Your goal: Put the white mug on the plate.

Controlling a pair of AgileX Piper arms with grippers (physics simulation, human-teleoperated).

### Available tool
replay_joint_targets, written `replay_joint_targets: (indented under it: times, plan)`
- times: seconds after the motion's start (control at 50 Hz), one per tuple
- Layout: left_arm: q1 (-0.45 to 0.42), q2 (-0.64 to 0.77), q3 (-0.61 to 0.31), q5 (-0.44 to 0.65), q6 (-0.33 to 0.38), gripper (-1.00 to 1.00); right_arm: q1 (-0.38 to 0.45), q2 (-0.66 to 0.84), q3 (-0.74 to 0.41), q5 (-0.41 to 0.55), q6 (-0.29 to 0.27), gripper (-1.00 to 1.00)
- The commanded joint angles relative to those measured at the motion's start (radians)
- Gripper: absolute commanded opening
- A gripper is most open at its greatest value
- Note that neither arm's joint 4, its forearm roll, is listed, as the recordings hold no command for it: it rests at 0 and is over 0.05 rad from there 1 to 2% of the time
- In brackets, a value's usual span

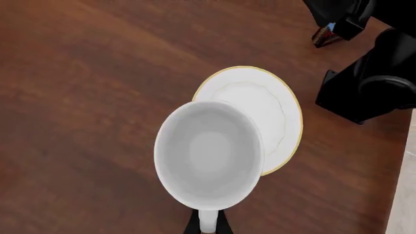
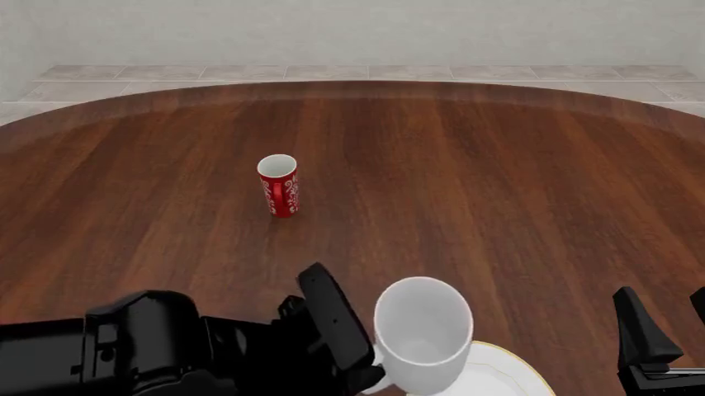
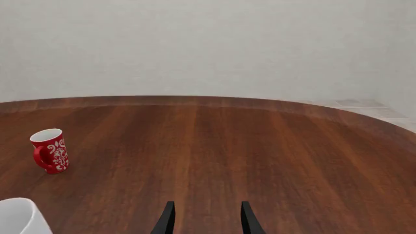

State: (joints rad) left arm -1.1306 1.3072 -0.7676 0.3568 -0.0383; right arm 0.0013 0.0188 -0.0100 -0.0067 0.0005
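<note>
Now | left tool (image 1: 206, 225) pinching white mug (image 1: 208, 153) handle, carried over plate (image 1: 276, 112) lower centre | right tool (image 3: 204, 217) spread | lowering left

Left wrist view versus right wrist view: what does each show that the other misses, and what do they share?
Only the left wrist view shows the plate, with its gold rim, the white mug's empty inside partly overlapping it, the mug's handle between the left gripper's fingers, and the other arm's black links. Only the right wrist view shows the red patterned cup standing upright, the back wall, and the right gripper's fingers spread apart with nothing between them. Both show the wooden table and the white mug, which is only a sliver in the right wrist view.
</note>
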Motion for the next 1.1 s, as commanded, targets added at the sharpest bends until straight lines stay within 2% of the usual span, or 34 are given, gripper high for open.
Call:
replay_joint_targets:
  times: [0.02,0.58,1.1]
  plan:
    - [-0.032,0.041,-0.026,-0.019,-0.006,-1.0,0.0,0.0,0.0,0.0,0.0,1.0]
    - [-0.108,0.174,-0.07,-0.092,-0.051,-1.0,0.0,0.0,0.0,0.0,0.0,1.0]
    - [-0.123,0.26,-0.074,-0.151,-0.06,-1.0,0.0,0.0,0.0,0.0,0.0,1.0]
